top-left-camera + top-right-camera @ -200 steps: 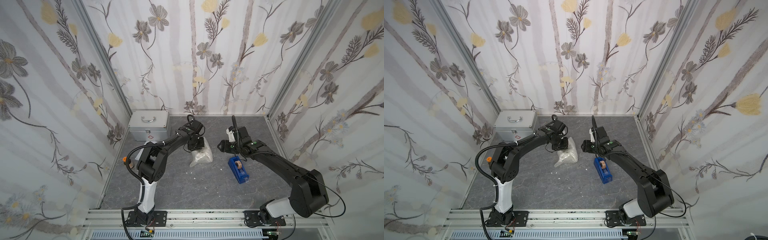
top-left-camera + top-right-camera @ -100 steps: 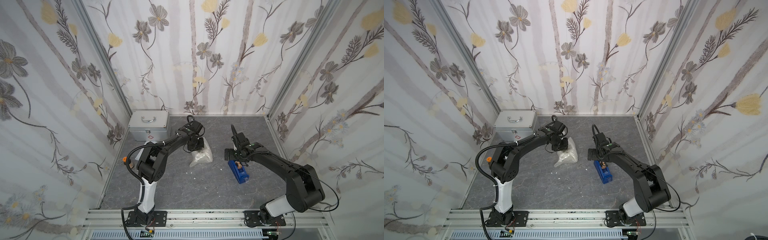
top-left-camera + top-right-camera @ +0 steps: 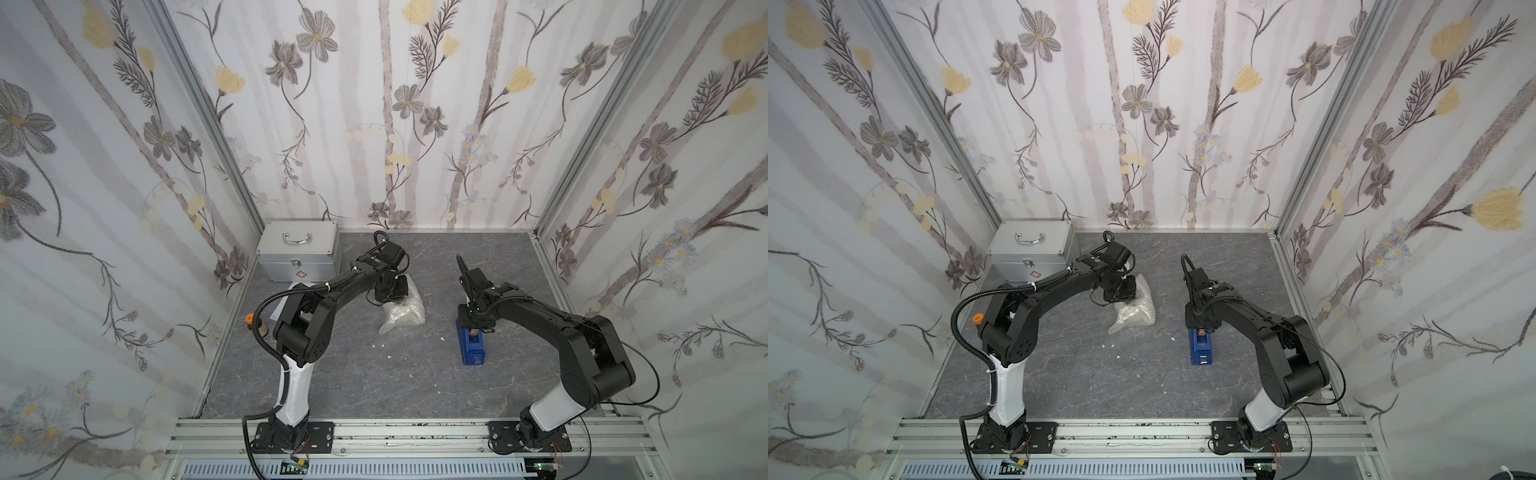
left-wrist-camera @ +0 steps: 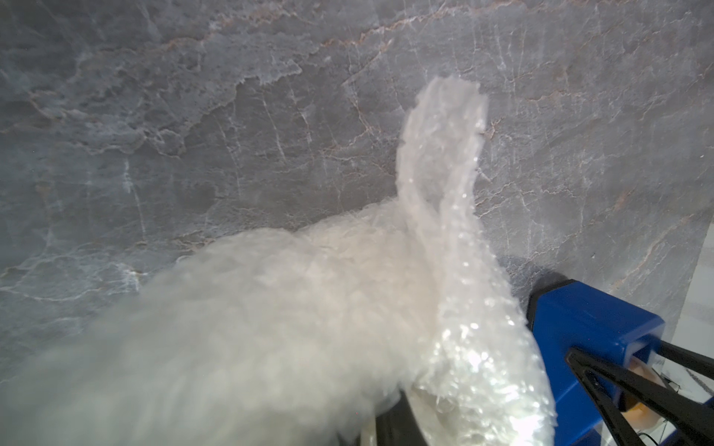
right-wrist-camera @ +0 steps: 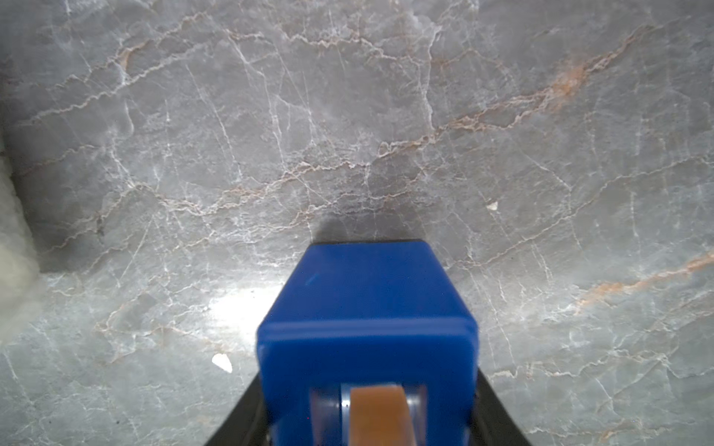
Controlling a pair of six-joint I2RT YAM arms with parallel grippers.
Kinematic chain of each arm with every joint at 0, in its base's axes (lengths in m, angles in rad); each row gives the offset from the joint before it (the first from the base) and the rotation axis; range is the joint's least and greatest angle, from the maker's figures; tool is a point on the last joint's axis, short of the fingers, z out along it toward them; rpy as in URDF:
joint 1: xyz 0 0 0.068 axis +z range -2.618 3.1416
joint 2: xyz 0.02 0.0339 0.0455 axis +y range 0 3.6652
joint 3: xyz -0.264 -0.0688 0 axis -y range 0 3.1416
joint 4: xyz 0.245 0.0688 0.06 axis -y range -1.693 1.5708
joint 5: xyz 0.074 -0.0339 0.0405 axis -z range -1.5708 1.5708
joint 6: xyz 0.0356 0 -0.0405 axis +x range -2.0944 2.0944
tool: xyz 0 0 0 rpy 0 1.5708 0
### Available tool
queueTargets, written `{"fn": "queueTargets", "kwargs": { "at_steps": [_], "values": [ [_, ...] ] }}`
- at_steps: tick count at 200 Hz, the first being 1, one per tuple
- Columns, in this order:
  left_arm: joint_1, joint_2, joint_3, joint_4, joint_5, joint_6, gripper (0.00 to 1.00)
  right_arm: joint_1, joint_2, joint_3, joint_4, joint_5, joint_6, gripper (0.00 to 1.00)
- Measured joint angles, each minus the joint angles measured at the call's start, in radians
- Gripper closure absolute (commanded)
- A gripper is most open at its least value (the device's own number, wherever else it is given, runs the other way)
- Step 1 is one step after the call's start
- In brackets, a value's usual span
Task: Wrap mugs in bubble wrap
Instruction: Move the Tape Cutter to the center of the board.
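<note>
Near the blue tape dispenser (image 3: 472,350): bubble wrap (image 3: 404,313) bundle, mug unseen, presumably inside. The left gripper (image 3: 392,296) pinches the wrap; the right gripper (image 3: 471,323) straddles the dispenser, clamp unclear. Risk: a partial clamp lets the dispenser slip, or a loosened pinch lets the wrap spring open.

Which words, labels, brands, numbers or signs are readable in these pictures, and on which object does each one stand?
Words, brands, numbers: none can be read in any view.
Sign: a small red cross-like mark, on the front of the silver case at the back corner; it is too small to tell whether any letters go with it.
The blue tape dispenser: no label or print shows on it.
</note>
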Motion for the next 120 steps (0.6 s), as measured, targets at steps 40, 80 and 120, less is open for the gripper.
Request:
{"fn": "queueTargets", "kwargs": {
  "at_steps": [40,80,120],
  "values": [
    [0.000,-0.002,-0.005,0.003,0.000,0.001,0.88,-0.002,0.129,0.188,0.003,-0.027,-0.080,0.72],
    [0.002,-0.005,-0.015,0.011,-0.001,0.003,0.87,0.011,0.333,0.464,-0.004,-0.023,-0.247,0.56],
    [0.002,-0.005,-0.018,0.016,-0.001,0.003,0.87,0.014,0.437,0.618,-0.062,0.053,-0.377,0.13]
  ]
}}
